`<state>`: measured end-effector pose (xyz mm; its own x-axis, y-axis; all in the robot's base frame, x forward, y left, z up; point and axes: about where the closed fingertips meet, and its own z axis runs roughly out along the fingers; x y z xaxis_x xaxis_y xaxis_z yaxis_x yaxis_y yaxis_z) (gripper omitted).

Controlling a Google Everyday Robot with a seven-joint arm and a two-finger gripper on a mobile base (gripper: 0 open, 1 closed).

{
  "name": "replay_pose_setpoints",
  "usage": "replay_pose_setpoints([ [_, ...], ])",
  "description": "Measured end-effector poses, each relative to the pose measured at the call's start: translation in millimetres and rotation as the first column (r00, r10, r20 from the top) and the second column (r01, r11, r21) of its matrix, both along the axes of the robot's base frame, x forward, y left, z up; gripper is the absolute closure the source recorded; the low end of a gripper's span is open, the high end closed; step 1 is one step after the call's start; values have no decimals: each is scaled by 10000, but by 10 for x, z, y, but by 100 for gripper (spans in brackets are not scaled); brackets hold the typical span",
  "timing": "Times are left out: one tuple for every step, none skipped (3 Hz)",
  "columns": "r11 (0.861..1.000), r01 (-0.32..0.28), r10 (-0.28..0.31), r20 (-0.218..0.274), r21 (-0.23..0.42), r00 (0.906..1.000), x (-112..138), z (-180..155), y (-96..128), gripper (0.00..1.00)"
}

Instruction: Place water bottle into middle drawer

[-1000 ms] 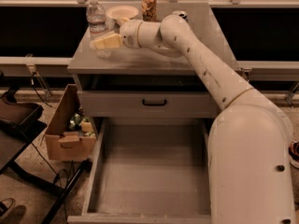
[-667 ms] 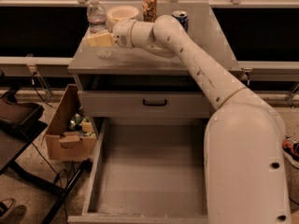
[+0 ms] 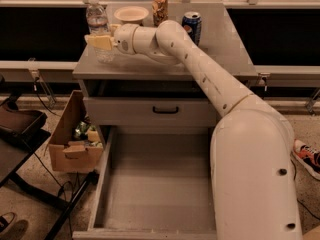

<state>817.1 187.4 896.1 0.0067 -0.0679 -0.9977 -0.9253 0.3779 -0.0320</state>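
Note:
The water bottle (image 3: 98,24), clear with a white cap, stands upright at the far left of the cabinet top (image 3: 220,49). My gripper (image 3: 100,41) is stretched out to the left and its pale fingers sit around the bottle's lower body. The middle drawer (image 3: 157,189) is pulled wide open below the cabinet, its grey floor bare.
A white bowl (image 3: 131,15), an orange-patterned can (image 3: 160,6) and a blue Pepsi can (image 3: 191,26) stand on the cabinet top behind my arm. A shut drawer front with a black handle (image 3: 166,110) is above the open drawer. A cardboard box (image 3: 75,139) sits on the floor at left.
My gripper has moved left across the cabinet top and reached the water bottle. The bottle has moved a little to the left.

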Motion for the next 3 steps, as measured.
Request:
replay_pose_setpoints([
  [10000,-3,3,-17,3,10000,0,-4,4,89],
  [9999,-109,110,81,-123,9999,5,51,36,100],
  [9992,-334,352,867,-226,9956,-270,444,-46,100],
])
